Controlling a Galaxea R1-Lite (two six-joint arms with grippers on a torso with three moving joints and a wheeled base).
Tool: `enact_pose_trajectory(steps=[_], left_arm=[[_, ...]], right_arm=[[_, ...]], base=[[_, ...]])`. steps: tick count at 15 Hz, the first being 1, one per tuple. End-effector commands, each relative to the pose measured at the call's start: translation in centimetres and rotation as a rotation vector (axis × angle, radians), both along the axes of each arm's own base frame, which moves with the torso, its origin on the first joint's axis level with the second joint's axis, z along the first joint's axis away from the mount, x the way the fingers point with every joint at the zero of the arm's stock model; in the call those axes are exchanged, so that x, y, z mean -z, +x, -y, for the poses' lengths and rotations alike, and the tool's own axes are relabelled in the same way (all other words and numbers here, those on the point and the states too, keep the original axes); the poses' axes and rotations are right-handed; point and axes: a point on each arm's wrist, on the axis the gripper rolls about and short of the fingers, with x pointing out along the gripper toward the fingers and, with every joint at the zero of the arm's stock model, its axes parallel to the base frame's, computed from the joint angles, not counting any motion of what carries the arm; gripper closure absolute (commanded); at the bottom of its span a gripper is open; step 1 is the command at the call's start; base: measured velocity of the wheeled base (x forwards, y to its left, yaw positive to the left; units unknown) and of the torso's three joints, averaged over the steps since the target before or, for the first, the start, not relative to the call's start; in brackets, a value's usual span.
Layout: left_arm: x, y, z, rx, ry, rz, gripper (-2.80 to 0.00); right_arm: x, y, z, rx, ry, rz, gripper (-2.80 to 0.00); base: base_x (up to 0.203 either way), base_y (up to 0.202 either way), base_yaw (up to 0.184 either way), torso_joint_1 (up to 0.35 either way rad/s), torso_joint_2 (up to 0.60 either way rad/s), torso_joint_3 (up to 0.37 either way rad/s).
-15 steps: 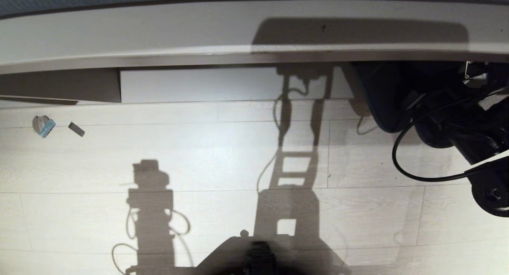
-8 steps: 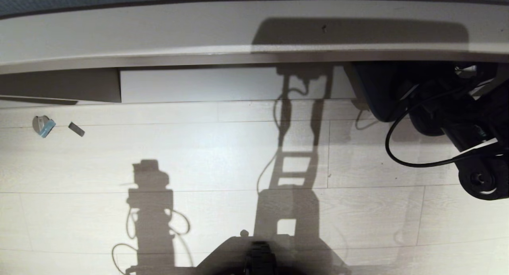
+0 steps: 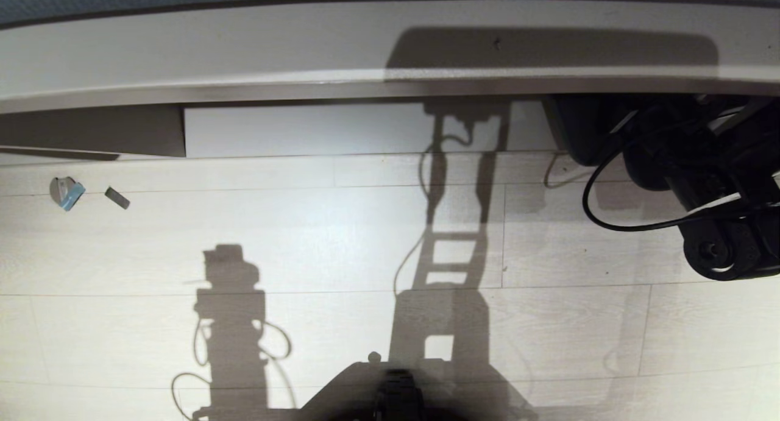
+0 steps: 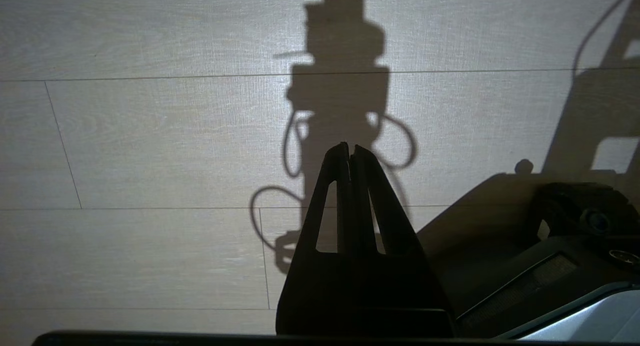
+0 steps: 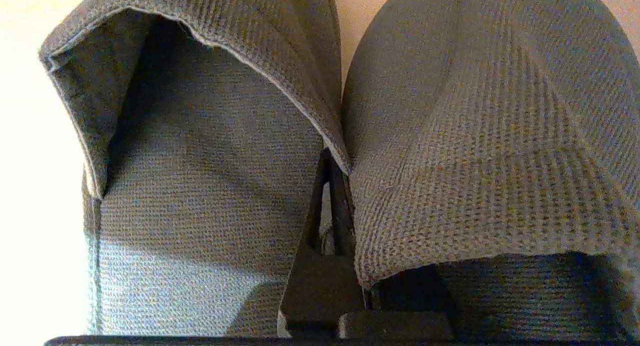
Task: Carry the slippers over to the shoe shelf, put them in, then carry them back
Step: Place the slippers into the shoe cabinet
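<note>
We see the right arm (image 3: 719,183) shifted toward ten o'clock in the head view, its elbow joint higher than before, carrying the dark slippers (image 3: 579,131) farther under the shoe shelf (image 3: 365,86) edge.

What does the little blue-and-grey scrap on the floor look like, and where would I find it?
Start at the long pale counter edge across the top of the head view, then drop to the pale plank floor at far left. The scrap lies there, a rounded grey piece with a light blue strip, beside a flat dark grey chip that has no blue.
</note>
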Motion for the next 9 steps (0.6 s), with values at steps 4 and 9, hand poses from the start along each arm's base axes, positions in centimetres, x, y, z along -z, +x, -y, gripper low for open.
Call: enact_pose_trajectory(steps=[4, 9], left_arm=[[0.0, 0.0, 0.0, 0.0, -0.001, 0.0, 0.0], [0.0, 0.0, 0.0, 0.0, -0.001, 0.0, 0.0]], right_arm=[[0.0, 0.1, 0.0, 0.005, 0.016, 0.005, 0.0], [-0.5, 1.1, 0.0, -0.012, 0.027, 0.037, 0.0]], base=[[0.0, 0.0, 0.0, 0.0, 0.0, 0.0], [0.0, 0.0, 0.0, 0.0, 0.0, 0.0]])
